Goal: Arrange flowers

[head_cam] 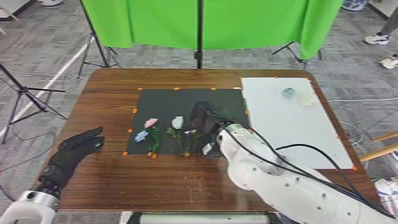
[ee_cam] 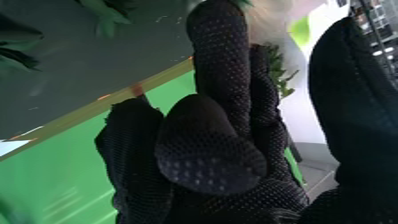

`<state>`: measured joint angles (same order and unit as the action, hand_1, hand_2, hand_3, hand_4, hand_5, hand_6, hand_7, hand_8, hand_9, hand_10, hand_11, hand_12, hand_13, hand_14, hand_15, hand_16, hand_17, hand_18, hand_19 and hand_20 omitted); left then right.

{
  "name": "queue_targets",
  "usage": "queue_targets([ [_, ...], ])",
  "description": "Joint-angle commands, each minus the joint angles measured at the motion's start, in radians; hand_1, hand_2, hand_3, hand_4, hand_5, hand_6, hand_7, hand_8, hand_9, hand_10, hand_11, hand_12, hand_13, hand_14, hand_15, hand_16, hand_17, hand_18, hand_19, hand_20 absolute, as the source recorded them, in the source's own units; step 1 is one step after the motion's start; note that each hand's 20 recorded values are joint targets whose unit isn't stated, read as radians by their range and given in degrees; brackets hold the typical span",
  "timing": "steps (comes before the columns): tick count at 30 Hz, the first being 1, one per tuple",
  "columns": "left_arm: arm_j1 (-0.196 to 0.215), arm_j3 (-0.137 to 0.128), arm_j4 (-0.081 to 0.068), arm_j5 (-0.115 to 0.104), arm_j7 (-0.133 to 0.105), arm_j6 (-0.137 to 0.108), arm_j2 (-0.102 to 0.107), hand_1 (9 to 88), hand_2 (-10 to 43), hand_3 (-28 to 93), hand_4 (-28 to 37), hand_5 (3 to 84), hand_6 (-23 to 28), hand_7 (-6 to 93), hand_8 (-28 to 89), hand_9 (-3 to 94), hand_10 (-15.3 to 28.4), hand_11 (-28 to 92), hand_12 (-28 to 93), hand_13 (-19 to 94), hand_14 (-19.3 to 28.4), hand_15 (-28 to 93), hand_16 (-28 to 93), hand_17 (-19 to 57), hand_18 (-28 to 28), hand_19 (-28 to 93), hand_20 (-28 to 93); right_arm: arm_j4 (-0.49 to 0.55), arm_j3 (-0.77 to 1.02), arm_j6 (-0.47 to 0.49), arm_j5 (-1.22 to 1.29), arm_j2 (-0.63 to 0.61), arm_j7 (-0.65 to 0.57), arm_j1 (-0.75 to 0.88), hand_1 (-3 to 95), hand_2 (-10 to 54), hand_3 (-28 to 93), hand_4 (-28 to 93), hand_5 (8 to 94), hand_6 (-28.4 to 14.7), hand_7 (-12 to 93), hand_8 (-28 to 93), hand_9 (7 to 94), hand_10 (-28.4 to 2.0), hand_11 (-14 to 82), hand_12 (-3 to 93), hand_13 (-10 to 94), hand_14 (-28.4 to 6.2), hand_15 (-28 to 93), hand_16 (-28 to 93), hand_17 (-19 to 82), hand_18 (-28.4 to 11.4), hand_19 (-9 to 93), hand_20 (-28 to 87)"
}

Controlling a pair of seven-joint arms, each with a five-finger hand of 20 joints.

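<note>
Black dotted-mesh right hand, grip impossible to tell, near jagged green leaves

In the head view, the right hand hides part of the black mat; the joins of the flower stems are too small to resolve; in the right wrist view, the leaves are partly hidden behind that hand; the pale shape is blurred and unidentifiable; the green sprig is cut off by the edge.
</note>
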<state>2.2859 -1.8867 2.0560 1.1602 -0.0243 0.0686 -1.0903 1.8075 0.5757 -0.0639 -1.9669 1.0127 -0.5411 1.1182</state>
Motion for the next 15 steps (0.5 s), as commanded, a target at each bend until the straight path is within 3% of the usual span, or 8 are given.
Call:
queue_targets([
  [1,0.008,-0.002,-0.004,-0.001,0.006,0.004,-0.007,36.2,-7.8,62,-9.4,39.1,6.4,8.0,-5,38.5,13.4,16,11,32,16.7,13,0,5.4,13.6,14,15,0.035,0.020,0.052,0.009,-0.013,0.005,-0.003,36.3,-9.5,64,-13,82.5,0.0,21,-5,92.3,-12.7,27.5,24.3,94,-2.5,62,33,66,-17.1,93,61],
  [10,0.016,-0.003,0.001,0.000,0.000,0.000,-0.014,36.1,-7.9,62,-9.4,39.1,6.4,8.0,-5,38.5,13.4,16,11,32,16.7,13,0,5.3,13.6,14,15,0.039,0.037,0.004,0.018,-0.014,0.037,-0.010,35.2,-9.5,65,-13,82.0,0.1,21,-9,92.2,-13.0,27.4,24.8,94,-2.8,62,34,66,-17.3,93,61],
  [15,0.011,0.000,-0.001,0.000,0.000,-0.002,-0.010,36.2,-7.8,62,-9.5,39.1,6.4,8.0,-5,38.5,13.4,16,11,32,16.7,13,0,5.3,13.6,14,15,0.067,0.116,-0.135,-0.006,-0.058,0.044,-0.015,33.4,-9.1,65,-13,79.4,-0.2,21,-10,91.9,-13.0,27.3,24.9,93,-3.0,61,35,64,-17.4,93,61],
])
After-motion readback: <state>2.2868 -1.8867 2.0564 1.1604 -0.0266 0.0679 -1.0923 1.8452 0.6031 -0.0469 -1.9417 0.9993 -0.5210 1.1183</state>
